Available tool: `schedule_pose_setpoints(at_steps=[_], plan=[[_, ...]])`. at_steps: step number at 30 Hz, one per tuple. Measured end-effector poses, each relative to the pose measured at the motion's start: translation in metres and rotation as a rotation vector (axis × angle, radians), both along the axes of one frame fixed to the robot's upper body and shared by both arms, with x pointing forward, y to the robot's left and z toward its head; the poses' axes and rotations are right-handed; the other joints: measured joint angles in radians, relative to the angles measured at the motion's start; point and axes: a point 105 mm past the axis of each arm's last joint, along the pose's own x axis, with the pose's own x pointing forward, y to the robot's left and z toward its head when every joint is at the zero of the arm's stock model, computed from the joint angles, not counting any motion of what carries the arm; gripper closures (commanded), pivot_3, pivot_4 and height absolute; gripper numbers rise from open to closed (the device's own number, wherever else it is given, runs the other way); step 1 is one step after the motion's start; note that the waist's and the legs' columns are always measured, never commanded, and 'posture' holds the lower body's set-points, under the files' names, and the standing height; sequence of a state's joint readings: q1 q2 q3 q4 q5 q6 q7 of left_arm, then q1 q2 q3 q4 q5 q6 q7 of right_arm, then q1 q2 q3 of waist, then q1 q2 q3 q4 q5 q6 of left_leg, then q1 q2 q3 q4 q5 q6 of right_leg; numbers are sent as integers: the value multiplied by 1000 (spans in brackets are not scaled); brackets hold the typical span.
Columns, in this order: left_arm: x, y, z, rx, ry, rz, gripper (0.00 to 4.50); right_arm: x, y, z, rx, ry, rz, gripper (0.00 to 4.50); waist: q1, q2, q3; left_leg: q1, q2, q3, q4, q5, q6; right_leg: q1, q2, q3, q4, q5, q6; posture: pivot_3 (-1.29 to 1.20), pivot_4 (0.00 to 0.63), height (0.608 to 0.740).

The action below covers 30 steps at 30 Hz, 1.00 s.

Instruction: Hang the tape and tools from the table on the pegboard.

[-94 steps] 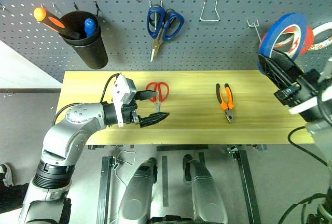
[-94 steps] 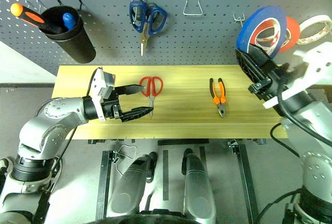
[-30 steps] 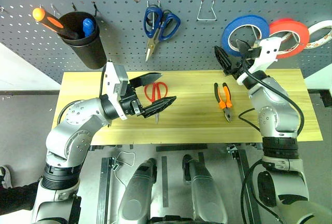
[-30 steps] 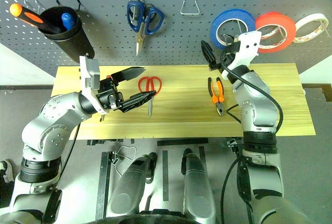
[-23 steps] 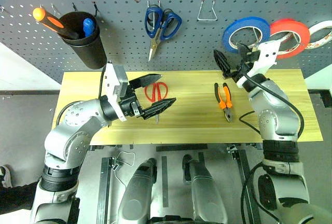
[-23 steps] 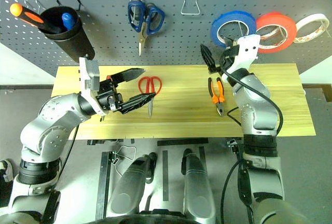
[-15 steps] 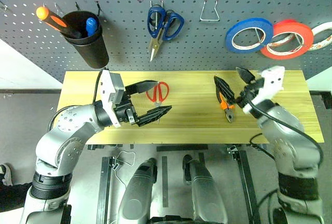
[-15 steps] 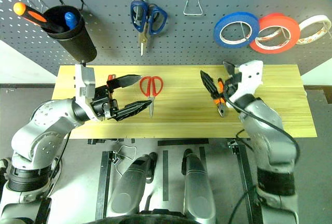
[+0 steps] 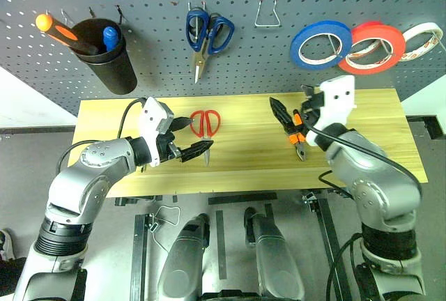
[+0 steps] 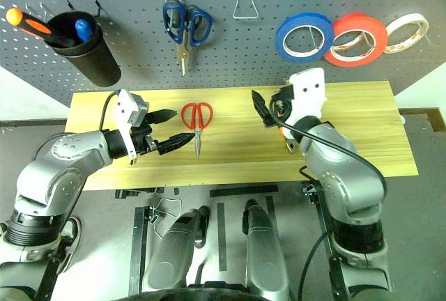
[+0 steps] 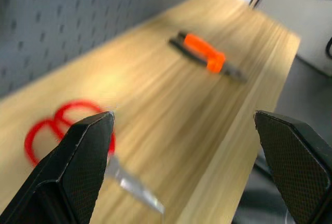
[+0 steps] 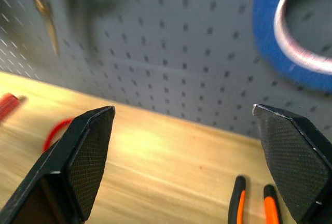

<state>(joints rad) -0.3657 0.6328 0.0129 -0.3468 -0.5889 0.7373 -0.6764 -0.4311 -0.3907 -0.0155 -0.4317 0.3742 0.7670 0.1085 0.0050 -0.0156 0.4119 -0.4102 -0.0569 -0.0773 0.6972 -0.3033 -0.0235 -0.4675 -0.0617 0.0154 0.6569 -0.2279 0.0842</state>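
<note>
- Head views: the blue tape roll (image 9: 320,43) already hangs on a hook of the pegboard (image 9: 279,71), beside a red-orange roll (image 9: 376,45) and a white roll (image 9: 421,36), so that part of the task looks done. The red-handled scissors (image 9: 204,126) and the pliers (image 9: 298,132) lie flat on the table (image 9: 237,168), well apart, each within reach of a different arm. That layout suggests one tool per arm. A bare wire hook (image 9: 267,15) sits above the gap between them, likely meant for one of them. The blue-handled scissors (image 9: 206,35) and a black cup (image 9: 108,53) of screwdrivers hang further left.
- Head views, grippers: the left gripper (image 9: 191,137) points across the table with its fingers spread, the scissors' blades just past its tips, a stance that reads as lining up for a pick. The right gripper (image 9: 293,116) hangs over the pliers' handles, spread and holding nothing.
- Left wrist view: the two black fingers (image 11: 83,172) stand wide apart. The scissors' red loops (image 11: 52,128) sit behind one finger and the silver blade between them, near that finger, so the approach probably needs shifting. The pliers (image 11: 207,60) lie farther off.
- Right wrist view: its fingers (image 12: 290,156) are also wide. They face the pegboard and the hung blue roll (image 12: 290,42), with the pliers' handle ends (image 12: 254,206) low between them, so the wrist would have to tip down to grasp.
</note>
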Motion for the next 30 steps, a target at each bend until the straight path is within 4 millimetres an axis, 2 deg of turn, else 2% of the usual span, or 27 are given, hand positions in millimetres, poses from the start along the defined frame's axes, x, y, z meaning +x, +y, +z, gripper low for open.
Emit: schedule_pose_setpoints(at_steps=[4, 8, 12, 15, 20, 24, 30], plan=[[-2, 1, -8, 29, 39, 9, 0, 19, -3, -11, -52, 46, -83, 49, -3, 0, 0, 0, 0, 0, 0, -1, 1, 0, 0, 0, -1, 0, 0, 62, 436, 740], [-7, -7, -11, 32, 41, -15, 0, 36, -16, -33, -135, 147, -200, 49, -3, 0, 0, 0, 0, 0, 0, -1, 2, 0, 0, 0, -2, 0, 0, 61, 437, 740], [-8, -9, -8, 33, 28, -24, 0, 38, -18, -57, -166, 293, -236, 49, -11, 0, 0, -1, 1, 0, -1, -1, 2, 0, 0, 1, -2, 0, 0, 60, 439, 740], [-8, -9, -8, 33, 27, -24, 0, 36, -18, -68, -164, 370, -241, 49, -17, 0, 0, -1, 1, 0, -1, -1, 2, 0, 0, 1, -3, 0, 0, 59, 441, 740], [-8, -9, -8, 33, 28, -24, 0, 43, -24, -70, -134, 436, -263, 49, -22, 0, 0, -1, 1, 0, -3, -2, 3, -1, 0, 1, -4, 0, 0, 62, 444, 740], [-8, -9, -8, 32, 27, -25, 0, 54, -34, -64, -113, 443, -292, 49, -20, 0, 1, -1, 1, 0, -5, -2, 3, -1, 0, 1, -5, 0, 0, 69, 448, 740], [-8, -9, -8, 31, 28, -24, 0, 64, -59, -66, -138, 472, -362, 49, -19, 0, 1, -1, 1, 0, -10, -1, 3, -1, 0, 1, -9, 0, 0, 71, 453, 740]])
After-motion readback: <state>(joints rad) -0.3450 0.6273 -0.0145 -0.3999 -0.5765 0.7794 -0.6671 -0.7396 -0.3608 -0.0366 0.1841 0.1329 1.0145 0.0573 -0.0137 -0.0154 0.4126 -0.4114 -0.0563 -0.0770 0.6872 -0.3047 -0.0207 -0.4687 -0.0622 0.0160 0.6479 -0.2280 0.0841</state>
